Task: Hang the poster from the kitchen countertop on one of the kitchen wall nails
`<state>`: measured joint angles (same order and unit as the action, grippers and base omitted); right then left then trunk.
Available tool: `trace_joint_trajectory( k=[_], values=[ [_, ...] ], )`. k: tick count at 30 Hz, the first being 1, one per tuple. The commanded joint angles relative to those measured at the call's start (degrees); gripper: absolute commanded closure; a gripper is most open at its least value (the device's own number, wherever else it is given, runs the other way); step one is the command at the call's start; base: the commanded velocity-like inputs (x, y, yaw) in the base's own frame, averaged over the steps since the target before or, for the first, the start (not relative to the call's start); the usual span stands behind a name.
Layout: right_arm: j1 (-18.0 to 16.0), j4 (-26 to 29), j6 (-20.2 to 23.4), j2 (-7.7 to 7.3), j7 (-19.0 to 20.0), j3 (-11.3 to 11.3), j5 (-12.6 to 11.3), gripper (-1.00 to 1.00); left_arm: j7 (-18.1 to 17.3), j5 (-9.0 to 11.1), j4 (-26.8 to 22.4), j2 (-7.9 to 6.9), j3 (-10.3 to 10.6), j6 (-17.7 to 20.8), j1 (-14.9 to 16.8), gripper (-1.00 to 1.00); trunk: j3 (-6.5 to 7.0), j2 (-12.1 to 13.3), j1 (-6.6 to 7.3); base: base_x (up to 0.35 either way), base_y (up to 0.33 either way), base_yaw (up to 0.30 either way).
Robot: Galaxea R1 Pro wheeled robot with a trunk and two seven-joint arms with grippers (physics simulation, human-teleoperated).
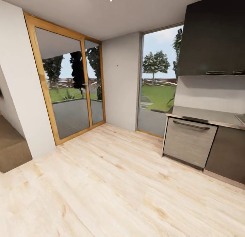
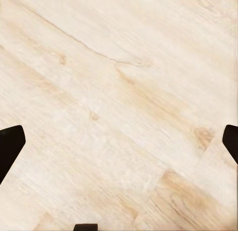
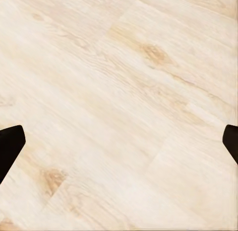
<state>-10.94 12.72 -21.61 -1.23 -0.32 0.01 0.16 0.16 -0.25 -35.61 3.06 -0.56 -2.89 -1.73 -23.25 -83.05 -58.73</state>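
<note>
The poster is out of view. A tiny dark wall nail (image 1: 117,65) dots the pale grey wall between the sliding door and the tall window. The light-grey kitchen countertop (image 1: 204,116) runs along the right, with the edge of an inset basin (image 1: 241,118) at the frame's border. In the left wrist view my left gripper (image 2: 119,141) is open, its dark fingertips (image 2: 10,144) spread wide over bare wooden floor. My right gripper (image 3: 119,141) is open as well, with its fingertips (image 3: 10,144) far apart above the floorboards and nothing between them.
A wood-framed glass sliding door (image 1: 69,94) fills the left wall. Beside the nail wall, a tall window (image 1: 156,84) reaches the floor. A dishwasher front (image 1: 189,141) sits under the countertop, a dark upper cabinet (image 1: 214,39) above it. Pale plank floor (image 1: 112,186) stretches ahead.
</note>
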Motion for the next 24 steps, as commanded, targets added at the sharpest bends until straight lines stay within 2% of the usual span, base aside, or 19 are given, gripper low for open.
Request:
trace_joint_trajectory(
  k=[1,24],
  values=[
    [0.0,-0.1,-0.2,0.00,0.0,0.0,0.0,-1.00,0.0,0.0,-0.1,0.02,-0.1,-0.1,0.0,-1.00,-0.02,0.0,0.00,0.000,0.000,-0.299],
    [0.0,-0.1,-0.2,0.00,0.0,0.0,0.0,-1.00,0.1,-0.1,-0.1,0.02,-0.1,-0.1,0.0,-1.00,0.58,0.0,0.00,0.000,0.000,-0.299]
  ],
)
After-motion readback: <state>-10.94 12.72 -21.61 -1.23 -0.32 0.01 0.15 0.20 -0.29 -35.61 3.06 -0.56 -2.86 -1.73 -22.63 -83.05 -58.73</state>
